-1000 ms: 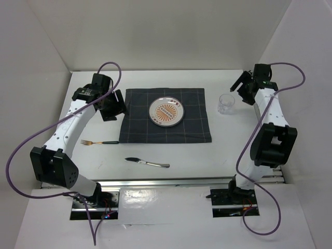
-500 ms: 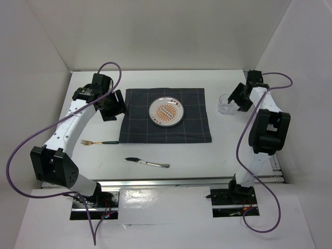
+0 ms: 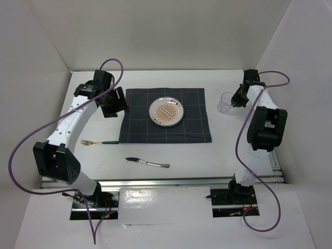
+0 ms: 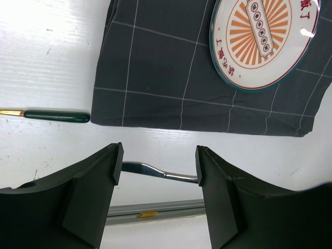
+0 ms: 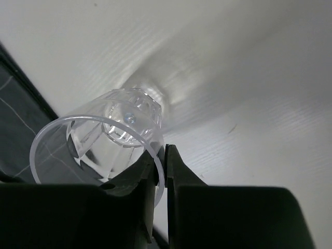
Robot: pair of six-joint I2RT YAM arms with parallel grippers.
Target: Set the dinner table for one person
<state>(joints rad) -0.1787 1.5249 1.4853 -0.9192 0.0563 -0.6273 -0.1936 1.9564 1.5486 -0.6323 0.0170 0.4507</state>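
The white table (image 3: 207, 155) spans the whole scene. At its left lies a fork (image 3: 96, 142). The left gripper (image 4: 158, 155) hangs open and empty by the cloth's (image 3: 136, 124) left edge. A plate (image 3: 166, 112) sits on the cloth, with a knife (image 3: 148, 163) on the bare table in front. Right of the cloth, the right gripper (image 5: 161, 163) pinches the glass's (image 5: 129, 111) rim.

The plate (image 4: 262, 41) is cut by the top edge; the fork (image 4: 52, 115) apparently loses its tines leftward.

Orange-patterned plate (image 3: 166, 112) on a dark grid cloth (image 3: 137, 120), green-handled fork (image 3: 98, 142) and knife (image 3: 148, 163) near it, clear glass (image 3: 224, 103) apart.
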